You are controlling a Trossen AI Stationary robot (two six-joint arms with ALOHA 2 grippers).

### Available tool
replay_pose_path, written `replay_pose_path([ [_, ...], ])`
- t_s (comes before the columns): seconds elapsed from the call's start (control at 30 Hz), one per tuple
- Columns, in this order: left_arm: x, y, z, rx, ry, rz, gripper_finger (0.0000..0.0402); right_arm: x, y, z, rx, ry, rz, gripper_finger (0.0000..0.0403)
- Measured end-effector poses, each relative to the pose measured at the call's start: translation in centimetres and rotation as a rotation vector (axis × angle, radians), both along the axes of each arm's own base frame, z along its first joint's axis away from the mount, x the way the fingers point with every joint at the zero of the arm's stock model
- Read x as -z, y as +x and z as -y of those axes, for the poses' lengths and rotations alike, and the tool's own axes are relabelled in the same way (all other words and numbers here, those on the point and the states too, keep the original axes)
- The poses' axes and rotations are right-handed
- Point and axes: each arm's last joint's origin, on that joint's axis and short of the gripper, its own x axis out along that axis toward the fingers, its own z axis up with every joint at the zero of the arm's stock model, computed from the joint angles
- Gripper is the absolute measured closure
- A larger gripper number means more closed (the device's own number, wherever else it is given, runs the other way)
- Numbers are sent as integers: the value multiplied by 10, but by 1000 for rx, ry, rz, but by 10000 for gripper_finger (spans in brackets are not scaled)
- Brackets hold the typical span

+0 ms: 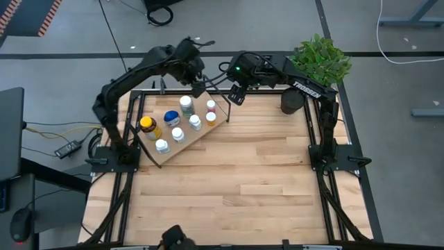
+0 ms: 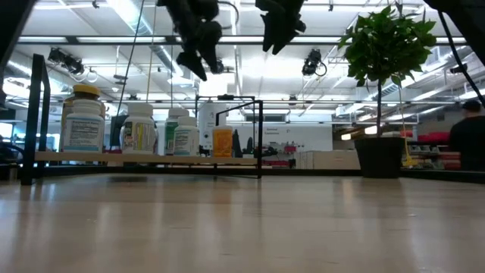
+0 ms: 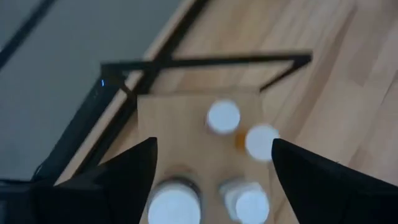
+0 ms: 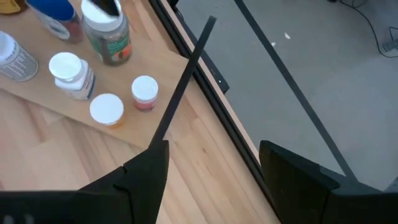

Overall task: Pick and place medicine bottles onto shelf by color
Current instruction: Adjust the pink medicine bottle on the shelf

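Note:
The shelf (image 1: pixel 198 140), a light-wood board with a thin black wire frame (image 4: pixel 180 87), lies at an angle on the far left of the table. Several medicine bottles stand upright on it: a yellow-capped amber one (image 1: pixel 148 126), a blue one (image 1: pixel 171 118), an orange one (image 1: pixel 211 118) and white-capped ones (image 1: pixel 178 134). My left gripper (image 1: pixel 196 87) hangs open in the air over the shelf's far end, with white caps (image 3: pixel 223 117) below it. My right gripper (image 1: pixel 236 94) hangs open just right of the shelf's far corner, with nothing between its fingers (image 4: pixel 149 168).
A green plant (image 1: pixel 319 59) in a black pot (image 1: pixel 291 101) stands at the table's far right corner. Black frame rails (image 1: pixel 322 132) run along the table's left and right sides. The near half of the wooden top (image 1: pixel 236 194) is bare. A person (image 2: pixel 466 133) shows in the room behind.

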Motion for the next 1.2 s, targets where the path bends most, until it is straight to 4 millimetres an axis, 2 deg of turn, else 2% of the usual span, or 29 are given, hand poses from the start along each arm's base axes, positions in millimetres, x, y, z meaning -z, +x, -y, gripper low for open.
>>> replay_pose_path([
  [0.3,19,24,-12,24,-22,-121,72,0,0,0,1,0,0,146],
  [0.73,62,61,-5,84,-38,-244,72,0,0,0,5,2,3,146],
  [1.2,85,73,0,84,-14,-307,72,0,1,0,9,5,6,146],
])
